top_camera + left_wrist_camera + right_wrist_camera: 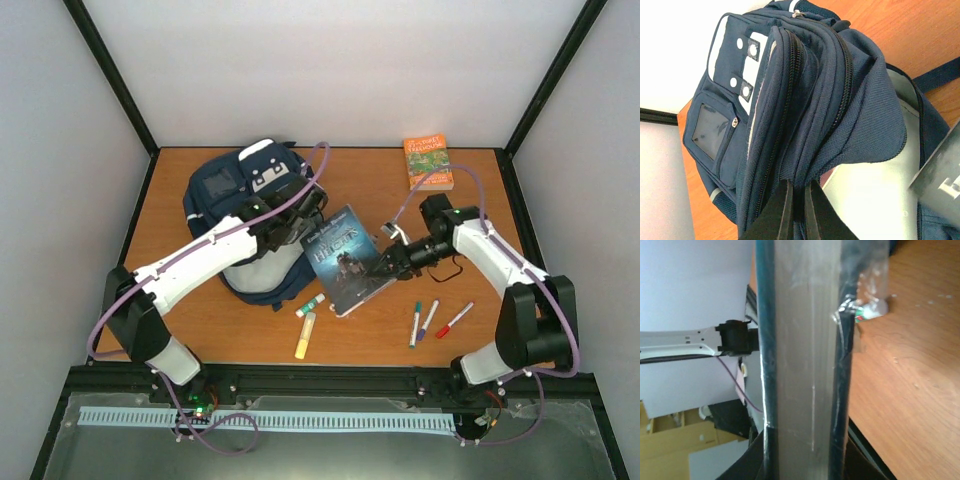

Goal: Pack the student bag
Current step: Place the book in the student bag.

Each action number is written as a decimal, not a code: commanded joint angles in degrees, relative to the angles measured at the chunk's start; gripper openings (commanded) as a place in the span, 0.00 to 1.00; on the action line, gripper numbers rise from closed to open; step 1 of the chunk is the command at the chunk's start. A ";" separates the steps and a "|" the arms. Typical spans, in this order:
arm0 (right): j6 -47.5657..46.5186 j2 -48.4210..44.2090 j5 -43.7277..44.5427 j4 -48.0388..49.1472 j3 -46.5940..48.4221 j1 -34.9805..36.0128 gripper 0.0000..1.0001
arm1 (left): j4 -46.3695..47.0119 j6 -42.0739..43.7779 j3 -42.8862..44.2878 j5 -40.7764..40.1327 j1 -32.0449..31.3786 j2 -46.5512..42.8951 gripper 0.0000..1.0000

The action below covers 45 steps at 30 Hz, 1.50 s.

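The navy student bag (240,195) lies at the back left of the table, its main compartment open toward the right. My left gripper (283,222) is shut on the edge of the bag's opening flap (850,130) and holds it up; the pale lining (875,200) shows below. My right gripper (392,262) is shut on a dark blue book (342,258), held tilted with its left corner at the bag's mouth. In the right wrist view the book's page edge (805,365) fills the frame between the fingers. The book's corner shows in the left wrist view (945,175).
An orange book (428,163) lies at the back right. Markers (432,320) lie at the front right. A yellow highlighter (304,336) and a green-capped stick (310,305) lie in front of the bag. Walls enclose the table (200,330).
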 commanded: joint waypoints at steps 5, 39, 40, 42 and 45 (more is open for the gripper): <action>2.02 4.67 -15.63 8.49 2.27 6.53 0.03 | 7.57 -0.34 0.80 1.28 0.83 -5.19 0.01; 34.59 30.35 -7.59 46.74 20.15 20.44 0.03 | 13.78 -2.88 -5.62 10.57 5.20 -13.79 0.01; 35.24 30.60 -6.93 47.70 20.61 20.71 0.03 | 13.79 -2.81 -5.67 10.33 5.20 -13.90 0.01; 37.21 31.15 -6.08 50.15 21.33 21.25 0.03 | 13.76 -2.76 -5.78 9.98 5.20 -14.08 0.01; 39.41 33.03 -4.42 52.32 23.08 21.90 0.03 | 13.47 -2.89 -5.69 8.48 5.33 -14.24 0.01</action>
